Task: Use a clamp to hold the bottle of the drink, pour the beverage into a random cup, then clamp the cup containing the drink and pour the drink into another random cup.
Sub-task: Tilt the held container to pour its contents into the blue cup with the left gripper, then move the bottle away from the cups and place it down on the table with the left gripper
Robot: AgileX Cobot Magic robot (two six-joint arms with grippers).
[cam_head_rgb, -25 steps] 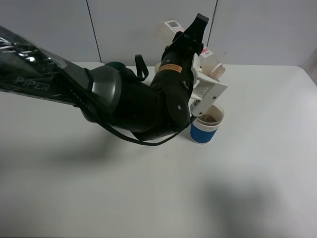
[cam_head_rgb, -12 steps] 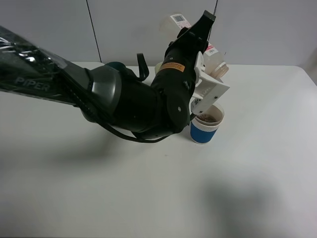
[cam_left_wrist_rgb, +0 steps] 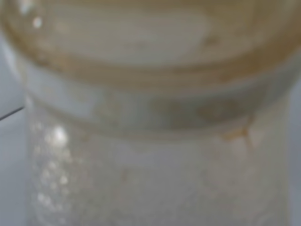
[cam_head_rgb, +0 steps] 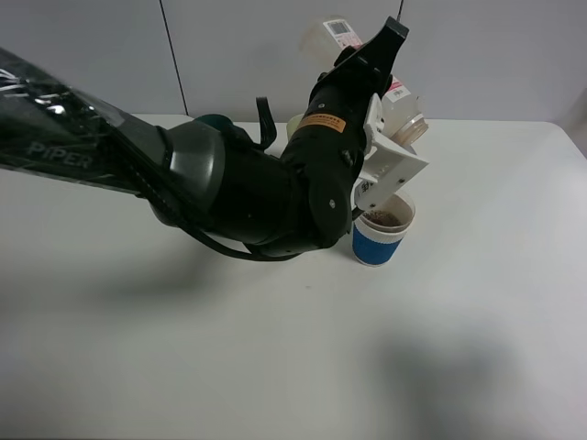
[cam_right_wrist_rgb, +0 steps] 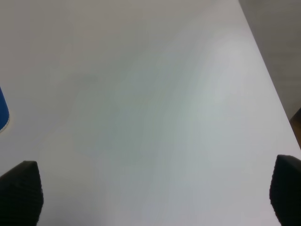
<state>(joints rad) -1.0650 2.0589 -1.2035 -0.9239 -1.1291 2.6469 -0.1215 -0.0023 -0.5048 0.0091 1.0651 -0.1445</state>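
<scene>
In the exterior high view my left gripper, black jaws on a bulky black arm, is shut on the clear bottle. The bottle lies tilted above the blue-banded cup, its mouth towards the right. Brown beverage sits in that cup. The left wrist view is filled by the blurred bottle, with a brown tint at its neck. My right gripper is open over bare table, and a sliver of the blue-banded cup shows at the frame edge. The arm hides most of the far side of the table.
A teal tumbler peeks out behind the left arm, and a pale rim beside it is mostly covered. The white table extends right of the cup. The table's edge shows in the right wrist view.
The left gripper has turned and lifted slightly, swinging the bottle's base up and to the right. The cup and the right gripper have not moved.
</scene>
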